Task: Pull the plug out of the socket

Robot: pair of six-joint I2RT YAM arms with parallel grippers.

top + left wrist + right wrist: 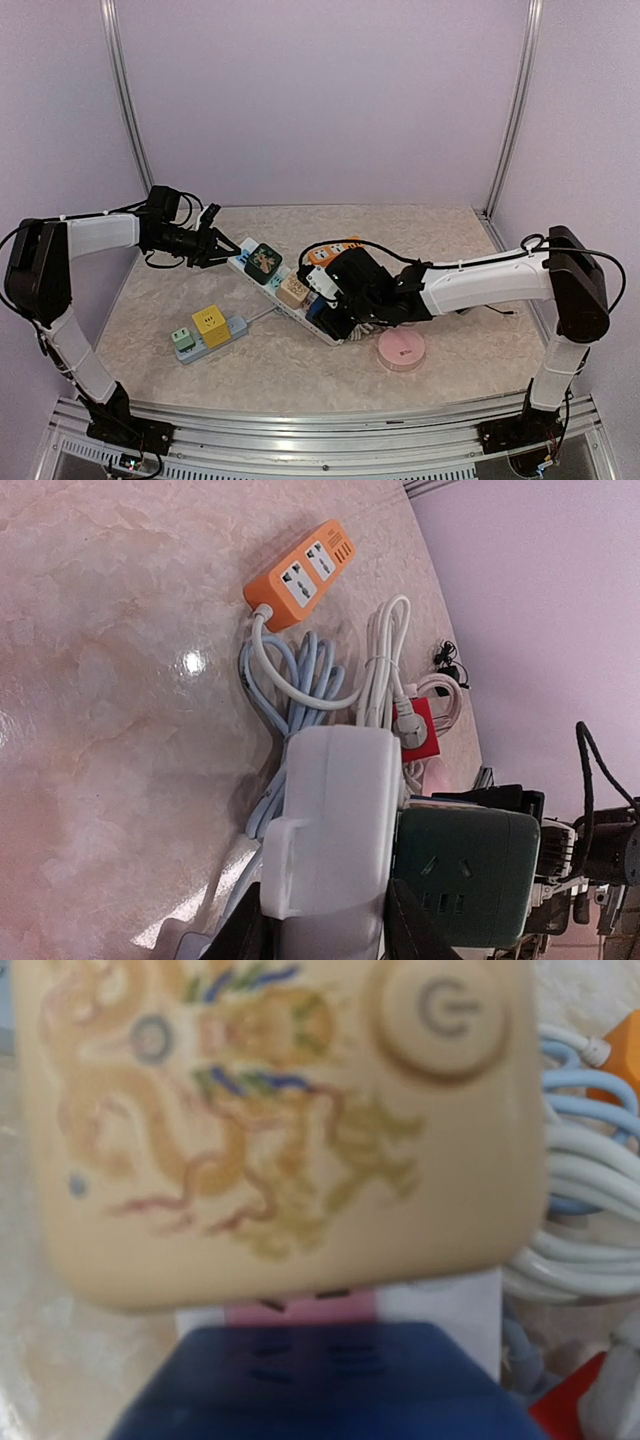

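**Two white robot arms bend over a marble-patterned desk (170,300) in a lavender-walled booth.** They meet at a long white power strip (340,810) held diagonally across the middle. The left hand (215,247) pinches the strip's far-left end. Its dark fingers (245,935) press on either side of the white casing, apparently to hold the strip up.

The right hand (333,300) sits at the strip's near-right end over a blue cube plug (320,1385), the likely target. Its fingers are hidden in every view, so whether it grips the plug or only surrounds it cannot be told.

The job looks barely under way. The blue cube plug appears seated in the strip, with a pink sliver showing at its base. A beige cube plug with a dragon design (270,1130) stands just beside it, and a dark green cube plug (465,870) stands further along toward the left hand. The bracing seems done; the pull is not yet made.

Room is tightest on the far side, where an orange power strip (300,575) and coiled pale cables (300,680) crowd close. A pink round disc (402,350) lies near the right arm. A short pale strip with yellow and green cubes (205,335) rests near left, apart from the long one. Straight up looks open.
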